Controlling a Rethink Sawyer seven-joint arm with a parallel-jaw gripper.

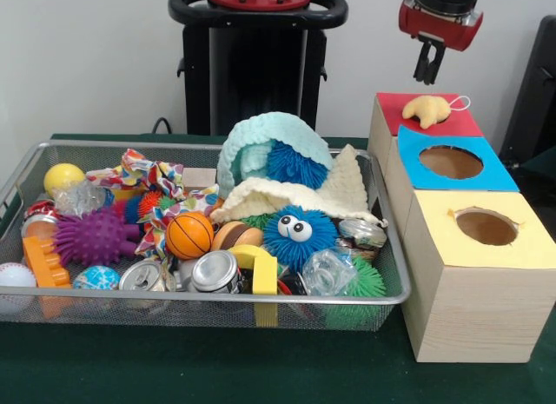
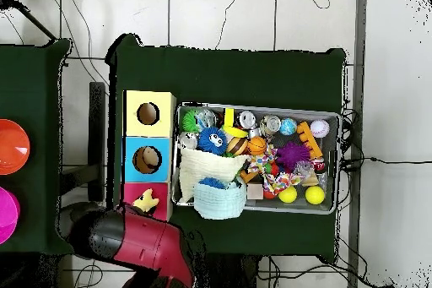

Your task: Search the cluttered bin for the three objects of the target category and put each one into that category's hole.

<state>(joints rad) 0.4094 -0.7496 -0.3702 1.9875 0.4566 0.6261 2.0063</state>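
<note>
While a pale yellow plush toy sits on the red-topped hole [image 1: 395, 113], the gripper [image 1: 427, 74] hangs closed just above it, with mint [image 1: 261, 142] and cream [image 1: 339, 191] cloths awaiting retrieval from the bin [image 1: 217, 296].

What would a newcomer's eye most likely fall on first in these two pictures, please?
Probably the wire basket, heaped with bright toys, with the mint green cloth arched over a blue spiky ball at its back. Next, the row of wooden boxes beside it, where a pale yellow plush toy sits on the red-topped hole, below the gripper.
</note>
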